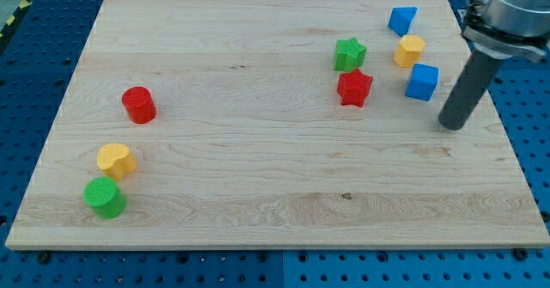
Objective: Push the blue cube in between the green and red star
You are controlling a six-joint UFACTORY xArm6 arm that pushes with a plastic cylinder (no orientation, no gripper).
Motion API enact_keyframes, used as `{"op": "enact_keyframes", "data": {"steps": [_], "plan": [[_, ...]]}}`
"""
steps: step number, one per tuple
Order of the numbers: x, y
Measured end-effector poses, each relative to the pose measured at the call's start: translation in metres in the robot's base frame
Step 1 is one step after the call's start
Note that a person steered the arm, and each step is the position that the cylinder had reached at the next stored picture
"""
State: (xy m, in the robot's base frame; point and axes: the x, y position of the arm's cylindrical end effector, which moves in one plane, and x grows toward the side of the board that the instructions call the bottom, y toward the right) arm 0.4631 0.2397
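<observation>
Starting at the view's left: a green cylinder [105,198] sits near the bottom-left corner of the wooden board [258,176], and a yellow heart-ish block [116,161] is right above it, pretty much touching. A bit further up and to the right is a red cylinder [137,105], on its own.

The middle has no blocks on it. Then over on the right side you get the cluster. The green star [350,54] sits directly above the red star [354,88], and they're just about touching, so hardly any gap between them. To the right of those, the blue cube [422,82] is roughly level with the red star, near it but clearly apart. Just above the cube is a yellow block [410,51], shape looks hexagon-ish, hard to be sure. Above that, close to the board's top edge, is another blue block [401,20], more of a wedge or triangle.

My tip [452,125] is down on the board to the lower right of the blue cube, close by but not touching it. It's just a plain rod, nothing to open or shut, and it isn't holding anything.
</observation>
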Motion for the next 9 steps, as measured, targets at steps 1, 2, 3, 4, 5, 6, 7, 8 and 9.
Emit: {"op": "enact_keyframes", "data": {"steps": [1,2,3,4,5,6,7,8,9], "plan": [[-0.034,0.017],[-0.064,0.018],[-0.075,0.017],[-0.074,0.017],[-0.055,0.008],[-0.060,-0.040],[-0.069,-0.083],[-0.069,-0.098],[-0.066,-0.102]]}}
